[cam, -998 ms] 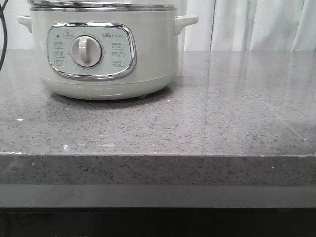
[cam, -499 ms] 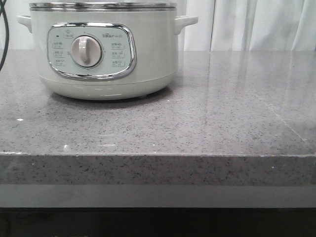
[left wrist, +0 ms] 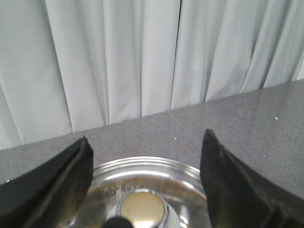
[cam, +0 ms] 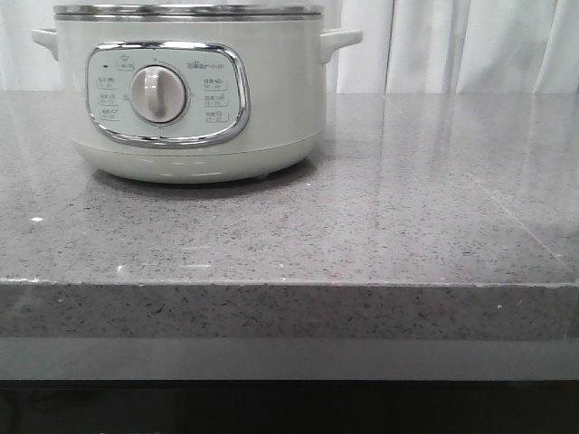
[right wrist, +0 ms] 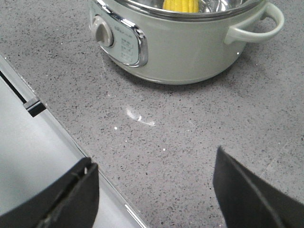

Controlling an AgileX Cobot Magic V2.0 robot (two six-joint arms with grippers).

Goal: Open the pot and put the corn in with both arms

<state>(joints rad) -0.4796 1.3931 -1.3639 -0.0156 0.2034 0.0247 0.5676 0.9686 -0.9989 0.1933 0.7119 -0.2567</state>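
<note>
Ahead of my right gripper [right wrist: 152, 190], whose fingers are spread wide over bare grey counter [right wrist: 190, 137], I see the pale-green pot [right wrist: 185, 42] with the yellow corn [right wrist: 180, 4] lying inside it. Its chrome-framed panel [cam: 167, 92] carries a small brand mark above the dial [cam: 158, 93], too blurred for me to read. My left gripper [left wrist: 145, 185] is also spread apart, over a shiny steel lid with a brass-coloured knob [left wrist: 141, 208].

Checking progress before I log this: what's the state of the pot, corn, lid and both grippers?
pot: upright on the counter, uncovered.
corn: lying inside the pot.
lid: off the pot, below the left gripper's fingers; whether gripped, unclear.
left gripper: open.
right gripper: open, empty, above the counter.
</note>
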